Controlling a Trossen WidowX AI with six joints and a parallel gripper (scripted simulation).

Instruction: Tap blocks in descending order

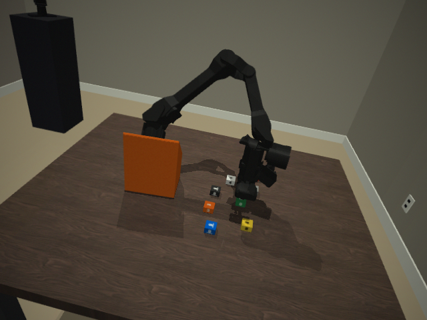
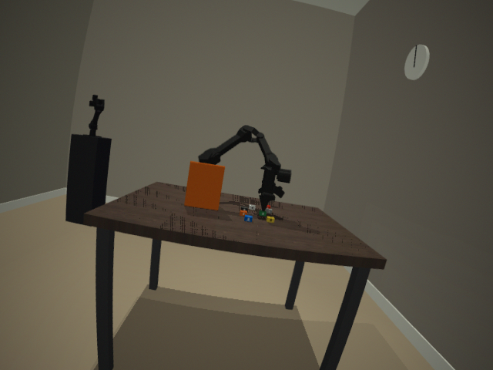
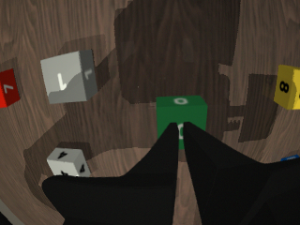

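My gripper (image 2: 263, 210) (image 3: 179, 129) is shut and empty, tips pointing down right over the green block (image 1: 240, 202) (image 2: 262, 213) (image 3: 166, 114), which shows 0. I cannot tell whether they touch it. The yellow block (image 1: 247, 225) (image 3: 285, 96) shows 8, the red block (image 2: 268, 206) (image 3: 10, 89) 7, the white block (image 1: 230, 180) (image 3: 71, 166) 4, the grey block (image 3: 65, 82) 1. The orange block (image 1: 209, 207), blue block (image 1: 210, 227) and black block (image 1: 215, 191) have digits too small to read surely. The arm mostly hides red and grey in the top view.
A tall orange panel (image 1: 151, 165) (image 2: 205, 185) stands on the wooden table (image 1: 103, 261) (image 2: 278, 237), left of the blocks and in front of the arm's base. A dark pedestal (image 1: 48, 72) (image 2: 87, 175) stands beyond the table at the left.
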